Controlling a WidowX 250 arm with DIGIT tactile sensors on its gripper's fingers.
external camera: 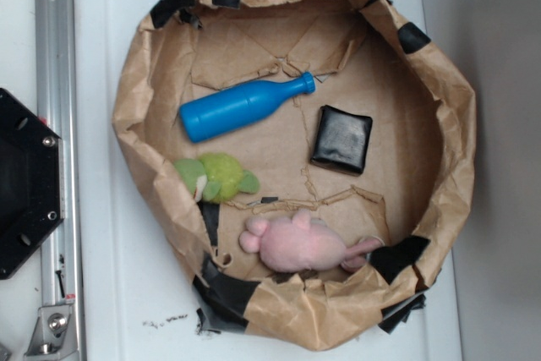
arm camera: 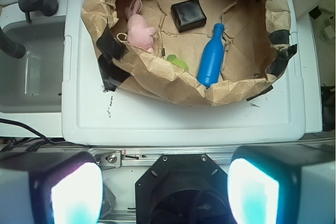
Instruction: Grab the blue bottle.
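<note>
Exterior view: bright blue bottle [external camera: 245, 107] lying sideways.

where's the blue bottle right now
In the exterior view the blue bottle lies in the paper bag, upper left, above the green toy.

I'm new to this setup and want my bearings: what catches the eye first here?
A bright blue bottle lies on its side inside a crumpled brown paper nest patched with black tape. Around it sit a pink plush toy, a green plush toy and a black square block. The gripper waits well outside the nest, open.
</note>
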